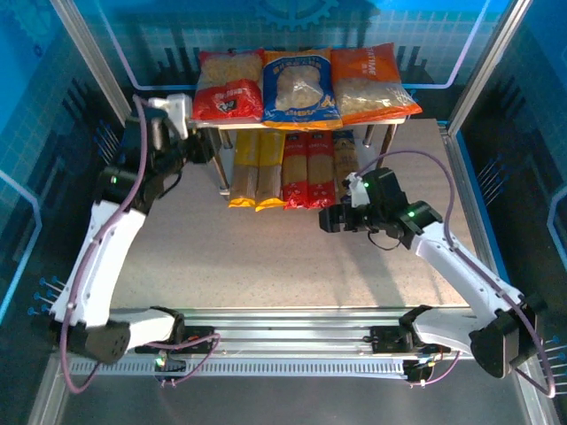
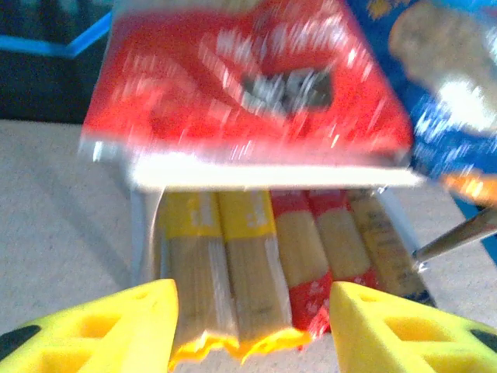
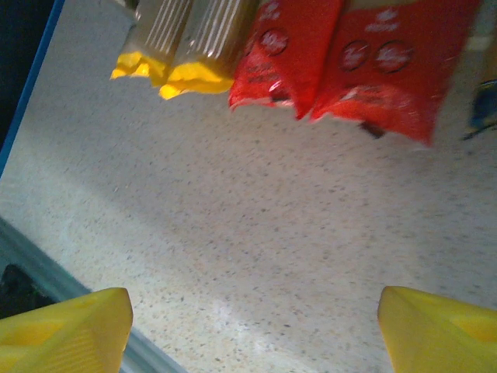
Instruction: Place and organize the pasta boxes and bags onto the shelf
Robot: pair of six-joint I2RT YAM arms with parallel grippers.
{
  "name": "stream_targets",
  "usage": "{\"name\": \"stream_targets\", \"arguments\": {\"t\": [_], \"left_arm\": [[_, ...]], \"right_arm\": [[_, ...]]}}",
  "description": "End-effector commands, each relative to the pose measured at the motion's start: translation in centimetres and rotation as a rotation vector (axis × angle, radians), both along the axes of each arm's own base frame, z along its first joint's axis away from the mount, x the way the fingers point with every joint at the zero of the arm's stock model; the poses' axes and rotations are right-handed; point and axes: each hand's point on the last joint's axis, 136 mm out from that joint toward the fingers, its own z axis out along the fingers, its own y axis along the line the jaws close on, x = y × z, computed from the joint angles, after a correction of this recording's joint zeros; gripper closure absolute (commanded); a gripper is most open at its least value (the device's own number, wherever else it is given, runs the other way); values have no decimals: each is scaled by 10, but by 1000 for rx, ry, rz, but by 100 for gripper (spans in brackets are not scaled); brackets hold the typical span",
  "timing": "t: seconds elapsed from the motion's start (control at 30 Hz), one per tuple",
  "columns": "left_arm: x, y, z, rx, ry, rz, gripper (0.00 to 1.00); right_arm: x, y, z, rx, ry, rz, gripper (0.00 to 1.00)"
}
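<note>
Gaping empty, both pairs of jaws hang near glossy pillow-shaped bags [image 1: 301,84] above slim pasta boxes [image 1: 306,168].

Entry, my gripper [image 3: 252,330]: yellow fingers [image 3: 66,330] at seven and five o'clock, spread wide, with bare speckled tabletop [image 3: 256,233] between them.
Two yellow pasta boxes [image 3: 198,74]: ends at eleven o'clock, side by side.
Two red pasta boxes [image 3: 396,70]: twelve to one o'clock, just beside the yellow pair.
Grey rail [image 3: 15,247]: eight o'clock.
</note>
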Motion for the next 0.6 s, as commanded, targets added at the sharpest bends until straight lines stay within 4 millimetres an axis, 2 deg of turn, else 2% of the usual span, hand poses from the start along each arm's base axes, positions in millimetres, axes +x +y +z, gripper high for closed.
{"name": "stream_targets", "arguments": {"t": [0.0,0.1,0.23,0.27,0.3,0.33,0.47,0.57], "left_arm": [[-22,15,-41,6,48,71,43],[-40,29,-76,36,83,121,39],[-51,41,-115,37,129,146,31],[-52,43,-125,32,144,153,26],[-52,45,-133,24,155,160,11],[-52,47,-142,15,162,167,1],[-49,58,-170,15,182,217,1],[-46,72,-181,34,165,284,1]], "right_arm": [[4,-36,9,-66,-59,-105,16],[7,-63,15,-94,-106,-194,16],[10,-96,22,-133,-181,-312,16],[11,-105,23,-141,-197,-346,15],[11,-112,23,-149,-211,-374,14],[11,-119,22,-155,-221,-402,14],[5,-141,15,-163,-236,-482,14],[-2,-152,13,-160,-245,-525,10]]}}
